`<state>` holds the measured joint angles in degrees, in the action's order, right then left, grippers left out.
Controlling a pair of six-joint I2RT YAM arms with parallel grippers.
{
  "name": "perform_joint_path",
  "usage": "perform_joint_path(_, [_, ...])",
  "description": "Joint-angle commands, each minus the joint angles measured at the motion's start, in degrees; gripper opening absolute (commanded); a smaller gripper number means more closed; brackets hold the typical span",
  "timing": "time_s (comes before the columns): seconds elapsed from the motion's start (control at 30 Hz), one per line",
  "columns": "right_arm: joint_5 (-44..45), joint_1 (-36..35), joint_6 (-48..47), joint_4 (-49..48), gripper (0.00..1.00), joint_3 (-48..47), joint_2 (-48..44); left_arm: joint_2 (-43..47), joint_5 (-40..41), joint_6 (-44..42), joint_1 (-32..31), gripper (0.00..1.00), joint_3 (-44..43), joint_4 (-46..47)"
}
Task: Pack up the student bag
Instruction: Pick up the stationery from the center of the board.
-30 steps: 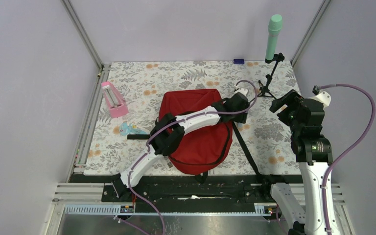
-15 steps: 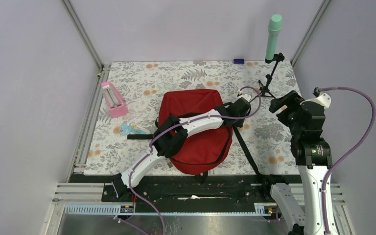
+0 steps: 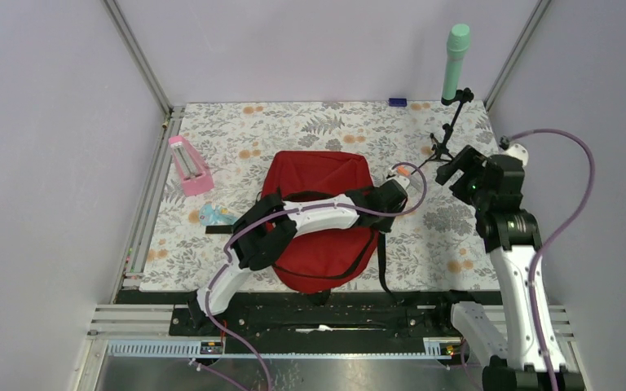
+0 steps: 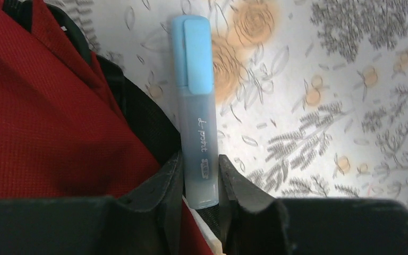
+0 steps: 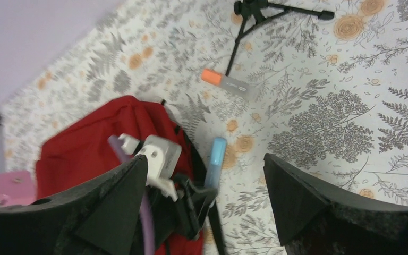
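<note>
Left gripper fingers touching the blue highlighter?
Touching. Left wrist view: both fingers of the left gripper sit flush against the blue highlighter barrel, no gap on either side.

A black tripod (image 3: 448, 134) stands at the far right of the flower-printed bench (image 3: 310, 122), holding a mint-green cylinder (image 3: 456, 57) upright. An orange-capped marker (image 5: 227, 82) lies just before its feet, with a blue highlighter (image 4: 197, 106) nearer than that. A small dark blue block (image 3: 397, 102) sits left of the tripod, at the far edge. Well to the tripod's left is a pink case (image 3: 189, 165), with a small light-blue thing (image 3: 216, 215) near it.
</note>
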<state>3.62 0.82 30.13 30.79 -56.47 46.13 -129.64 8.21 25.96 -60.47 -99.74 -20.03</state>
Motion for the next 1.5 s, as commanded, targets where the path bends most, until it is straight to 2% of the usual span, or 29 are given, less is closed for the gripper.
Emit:
perform_joint_path(0.0, [-3.41, 0.15, -7.96, -0.64, 0.88, -0.61, 8.87, 4.26, -2.48, 0.23, -1.58, 0.25, 2.14, -0.08])
perform_joint_path(0.17, [-3.44, 0.36, -14.17, -1.15, 0.9, -1.62, 19.12, 0.34, -2.1, -0.47, -1.59, 0.42, -1.74, -2.62])
perform_joint_path(0.3, [-7.54, 1.27, -20.07, -1.99, 0.91, -4.33, 28.59, -2.07, -1.44, -1.16, -1.58, 0.48, -4.17, -4.11])
perform_joint_path(0.4, [-10.35, 2.1, -23.72, -1.62, 0.9, -7.73, 36.26, -3.3, -1.71, -1.13, -1.58, 0.56, -4.48, -3.96])
perform_joint_path(0.47, [-10.73, 2.25, -25.92, -0.51, 0.89, -10.44, 40.99, -3.94, -2.07, -0.93, -1.63, 0.56, -4.49, -3.96])
perform_joint_path(0.67, [-10.46, 2.67, -29.73, 1.33, 0.87, -17.04, 51.68, -1.56, -2.93, -1.35, -1.65, 0.25, -0.73, -0.02])
perform_joint_path(0.8, [-10.77, 2.87, -29.08, 1.24, 0.86, -17.05, 53.17, 5.21, -3.23, -2.91, -1.67, 0.13, 4.84, 7.23])
perform_joint_path(0.93, [-10.18, 2.87, -28.73, 0.89, 0.86, -15.69, 51.96, 13.32, -2.28, -3.95, -1.76, 0.11, 8.68, 11.49])
perform_joint_path(1.2, [-9.45, 2.87, -27.01, 0.84, 0.87, -13.57, 47.92, 28.52, -1.41, -5.12, -1.99, 0.1, 16.32, 11.32])
perform_joint_path(1.33, [-9.78, 2.87, -26.05, 0.86, 0.87, -12.69, 46.26, 36.99, 0.5, -4.72, -1.98, 0.1, 21.76, 8.52])
perform_joint_path(1.47, [-10.83, 2.87, -25.15, 0.87, 0.87, -11.29, 44.2, 44.56, -0.94, -5.23, -1.86, 0.11, 24.25, 0.91])
